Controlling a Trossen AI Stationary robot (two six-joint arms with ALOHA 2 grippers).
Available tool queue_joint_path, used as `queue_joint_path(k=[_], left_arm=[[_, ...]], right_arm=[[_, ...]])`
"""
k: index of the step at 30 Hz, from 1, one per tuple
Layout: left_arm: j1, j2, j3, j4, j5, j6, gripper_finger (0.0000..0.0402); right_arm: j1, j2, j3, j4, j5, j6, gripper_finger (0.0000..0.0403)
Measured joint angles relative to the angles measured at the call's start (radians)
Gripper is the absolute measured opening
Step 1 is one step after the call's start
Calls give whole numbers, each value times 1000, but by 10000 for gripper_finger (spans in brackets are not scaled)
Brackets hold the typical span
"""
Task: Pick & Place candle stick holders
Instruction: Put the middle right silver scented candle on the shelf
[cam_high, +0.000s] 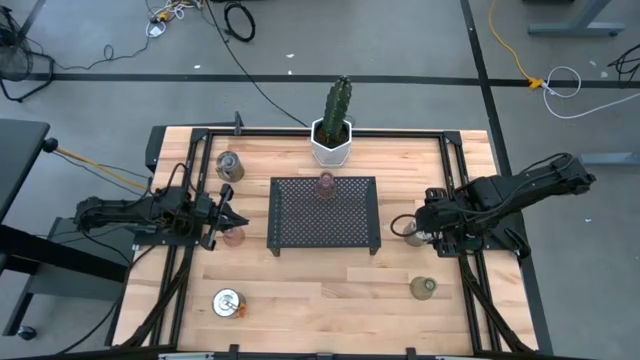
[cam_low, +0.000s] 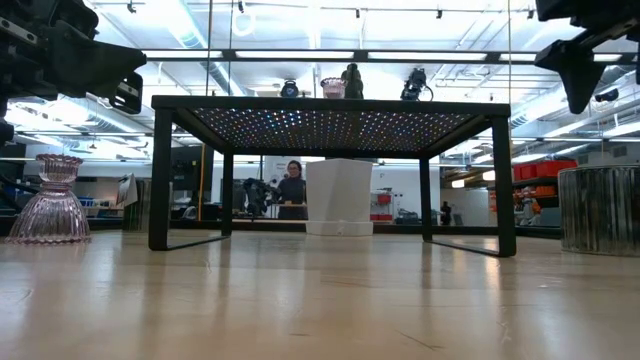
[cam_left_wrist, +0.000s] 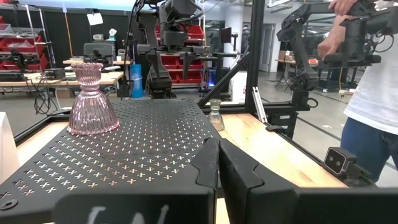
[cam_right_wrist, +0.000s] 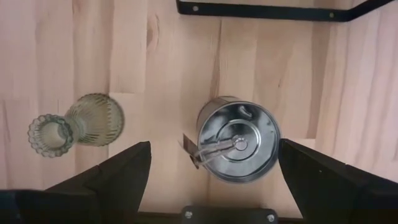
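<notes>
Right wrist view: the right claw (cam_right_wrist: 211, 171) hangs open above a silver holder (cam_right_wrist: 238, 147), rigid, smooth, probably slippery; grip across its round wall. Left claw (cam_left_wrist: 217, 163) is closed, empty.

Grey concrete floor (cam_high: 400, 40) surrounds the table, crossed by dark seams and loose cables (cam_high: 240, 20) — one yellow (cam_high: 505, 40). Beyond, long ceiling lights (cam_low: 330, 55) glow over an open workshop — red storage bins (cam_left_wrist: 15, 56), cluttered workbenches (cam_left_wrist: 93, 65), a person (cam_low: 293, 190) standing far back.
</notes>
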Motion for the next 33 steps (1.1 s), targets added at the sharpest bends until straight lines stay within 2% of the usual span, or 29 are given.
queue_joint_path(k=[13,22,33], left_arm=[[0,0,0,0,0,0,18],[0,0,0,0,0,0,18],[0,0,0,0,0,0,18]], right_arm=[[0,2,0,-27,12,102,360],[0,5,0,-57,12,105,398],[0,15,0,-64,13,100,399]])
